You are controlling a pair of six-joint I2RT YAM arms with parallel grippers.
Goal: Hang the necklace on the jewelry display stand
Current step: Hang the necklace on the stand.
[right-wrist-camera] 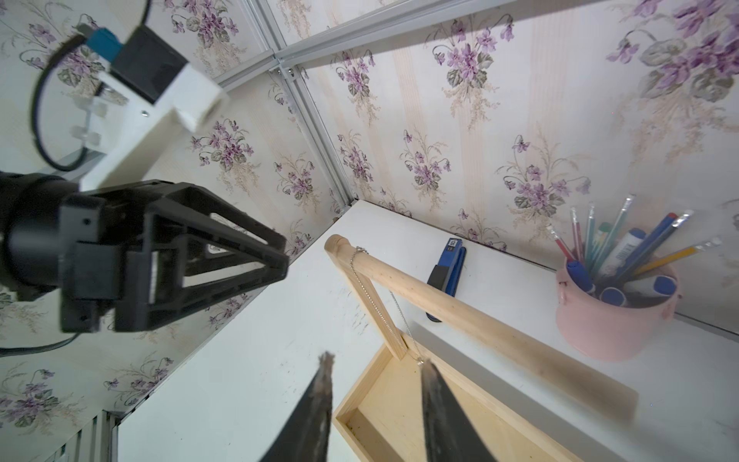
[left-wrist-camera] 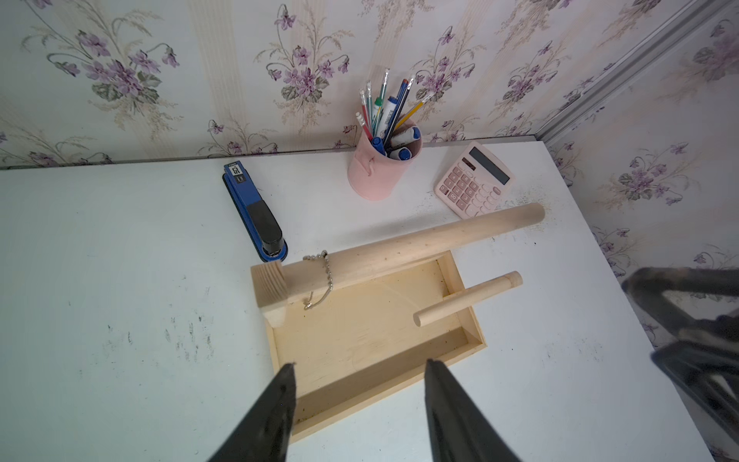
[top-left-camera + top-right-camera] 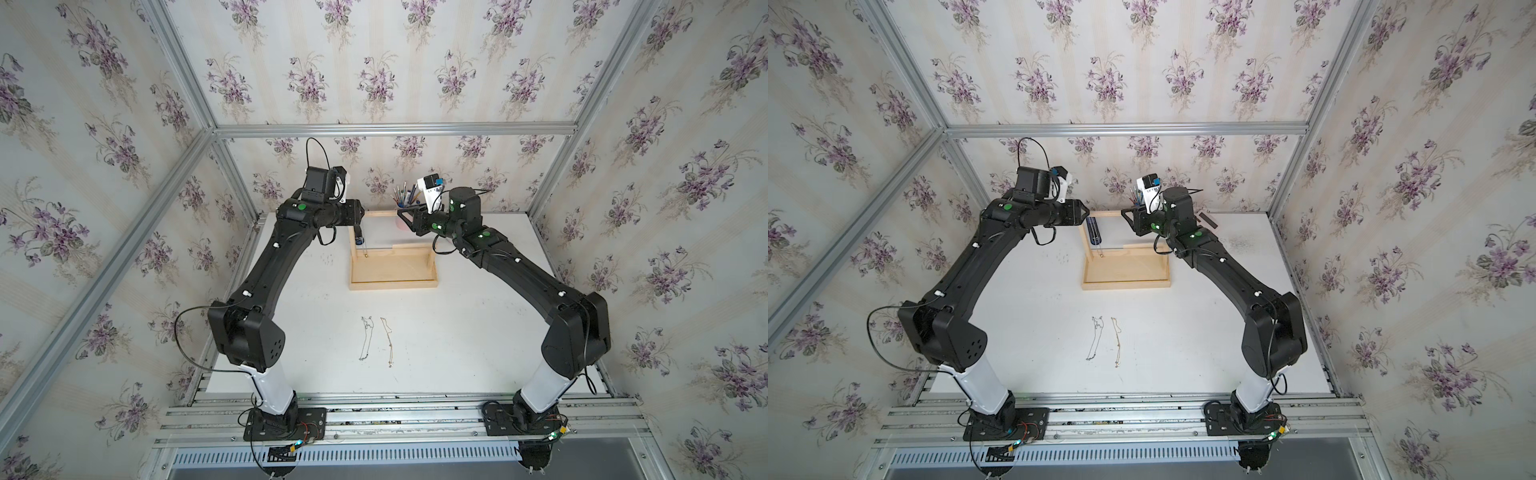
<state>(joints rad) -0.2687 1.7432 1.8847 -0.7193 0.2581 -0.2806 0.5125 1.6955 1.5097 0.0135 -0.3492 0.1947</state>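
Left gripper (image 2: 362,364): jaws spread wide, nothing between them, the tray of the jewelry display stand (image 2: 360,340) showing through the gap. Out past the fingertips the necklace (image 2: 328,276) is draped over the thick top bar (image 2: 420,238), just beside the tall post (image 2: 270,286). Both strands hang toward the tray, and the low end seems to hang clear of the floor, though I can't be sure. The right wrist view shows the same: a fine chain looped over the bar and hanging slack down beside the post. Handling, by my reckoning: very light, fully limp, no stiffness, smooth metal that slides easily on round wood and between hard fingers. It should tangle and snag more readily than break. Best taken by pinching a short run of chain or the clasp end, then lifted so the loop falls open. Left arm in a top view: long reach forward, forearm level, wrist turned inward, left gripper beside the post's top and clear of the wood. Right gripper (image 1: 378,359): jaws part way apart, empty, poised up near the top bar by the pencil cup, with the arm's elbow raised and wrist turned in toward the stand. Two loose chains (image 3: 376,340) lie side by side on the table (image 3: 457,332), well apart from the stand.
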